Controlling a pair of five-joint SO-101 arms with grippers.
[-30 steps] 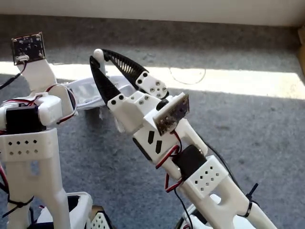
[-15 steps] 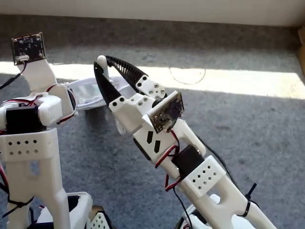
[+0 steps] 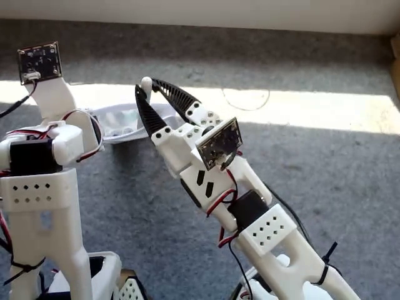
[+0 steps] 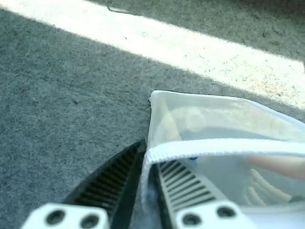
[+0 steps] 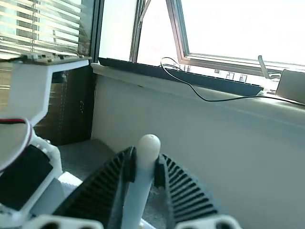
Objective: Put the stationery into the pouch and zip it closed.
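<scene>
Above grey carpet (image 3: 325,162), right fingers (image 5: 186,191) clamped on white pen (image 5: 143,176), left fingers (image 4: 109,183) pinching translucent pouch (image 4: 214,124) rim

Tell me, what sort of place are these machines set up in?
Probably an ordinary indoor room, perhaps an office or home. The right wrist view shows a large window with slatted blinds beside it and a cable along the sill; a band of sunlight crosses the grey carpet-like surface.

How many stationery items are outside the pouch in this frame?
1: a white stick, clamped in the right gripper near the pouch that the left gripper holds. Others may lie hidden.
</scene>
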